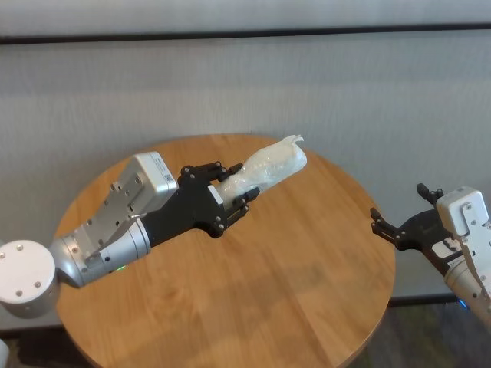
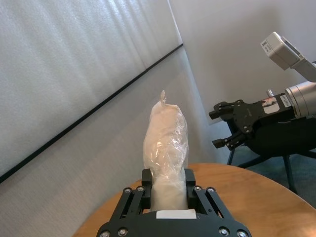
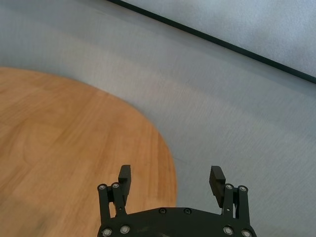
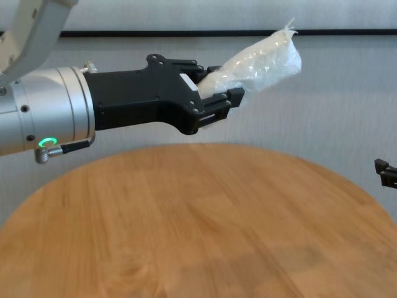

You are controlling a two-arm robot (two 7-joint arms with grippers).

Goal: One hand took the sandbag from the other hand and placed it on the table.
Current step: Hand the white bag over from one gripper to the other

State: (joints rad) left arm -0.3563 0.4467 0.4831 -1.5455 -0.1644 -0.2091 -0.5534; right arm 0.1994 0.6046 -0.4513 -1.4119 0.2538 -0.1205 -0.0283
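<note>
The sandbag point(image 1: 272, 167), a white lumpy pouch in crinkly clear plastic, is held in the air above the far side of the table point(image 1: 268, 291). My left gripper point(image 1: 234, 188), the green-lit one, is shut on its lower end, and the twisted tip points up and to the right. The left wrist view shows the sandbag point(image 2: 165, 143) standing out from between the fingers. My right gripper point(image 1: 399, 203), the blue-lit one, hangs open and empty just off the table's right edge, well apart from the bag. In the right wrist view its fingers point(image 3: 124, 175) stand wide apart over the rim.
The round wood-grain top point(image 4: 198, 223) carries nothing in view. A grey wall with a dark stripe point(image 1: 245, 34) rises behind it. Dark chair legs point(image 2: 289, 170) stand on the floor below the right arm.
</note>
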